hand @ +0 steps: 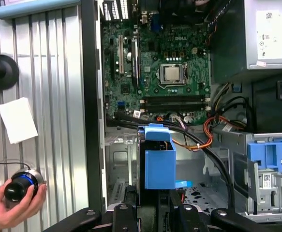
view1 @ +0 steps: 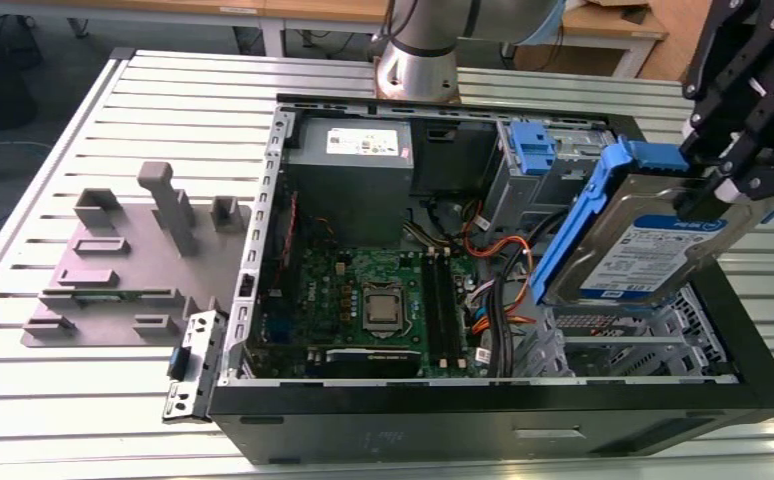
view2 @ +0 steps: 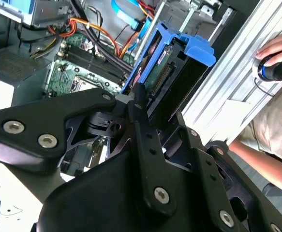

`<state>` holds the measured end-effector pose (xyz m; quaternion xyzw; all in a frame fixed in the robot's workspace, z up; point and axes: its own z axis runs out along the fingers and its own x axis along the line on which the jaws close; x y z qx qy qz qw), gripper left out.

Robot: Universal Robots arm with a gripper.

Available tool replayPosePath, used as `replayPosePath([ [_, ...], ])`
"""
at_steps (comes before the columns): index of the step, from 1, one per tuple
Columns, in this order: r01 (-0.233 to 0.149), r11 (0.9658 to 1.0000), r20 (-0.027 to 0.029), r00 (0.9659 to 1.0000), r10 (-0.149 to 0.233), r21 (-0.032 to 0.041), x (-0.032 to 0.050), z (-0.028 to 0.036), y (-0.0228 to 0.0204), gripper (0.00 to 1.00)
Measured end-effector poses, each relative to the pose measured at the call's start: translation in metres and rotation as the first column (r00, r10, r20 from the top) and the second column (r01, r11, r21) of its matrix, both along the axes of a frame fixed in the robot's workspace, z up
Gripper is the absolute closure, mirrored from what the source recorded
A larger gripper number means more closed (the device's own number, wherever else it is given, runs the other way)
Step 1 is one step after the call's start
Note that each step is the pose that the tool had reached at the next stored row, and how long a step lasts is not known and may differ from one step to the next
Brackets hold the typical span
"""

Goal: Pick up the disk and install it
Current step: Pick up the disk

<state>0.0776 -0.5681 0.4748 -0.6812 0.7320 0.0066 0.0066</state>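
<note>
The disk [view1: 641, 255] hangs tilted above the drive cage [view1: 627, 335] at the exterior view's right end of the open computer case [view1: 494, 425], lifted clear and not seated in any bay. The gripper [view1: 723, 190] pinches it by its upper end, fingers pressed onto the flat faces of its metal body; in the first wrist view the disk [hand: 158, 164] stands edge-on just ahead of the arm.

Likely risks: the hold is at one end only and on smooth metal, so the disk could swing or slip. Being tilted, a rail corner could catch the cage lip and jam. The orange and black cables [view1: 501, 250] lie just beside the cage and could get snagged or pinched under the drive.

Materials: the disk is a flat rectangular silver metal body with a glossy white-and-blue label and moulded blue plastic rails. The cage is thin perforated sheet metal, and the motherboard [view1: 360, 290] is green and densely studded. The table [view1: 94, 400] is ribbed aluminium slats. A person's hand [hand: 12, 205] rests on a round knob — well apart from the case
</note>
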Motion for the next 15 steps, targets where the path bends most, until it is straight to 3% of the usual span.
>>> replayPosePath([
  [15, 0.0, 1.0, -0.0002, 1.0, 0.0, -0.0003, 0.0328, -0.0102, -0.0001, 0.65],
])
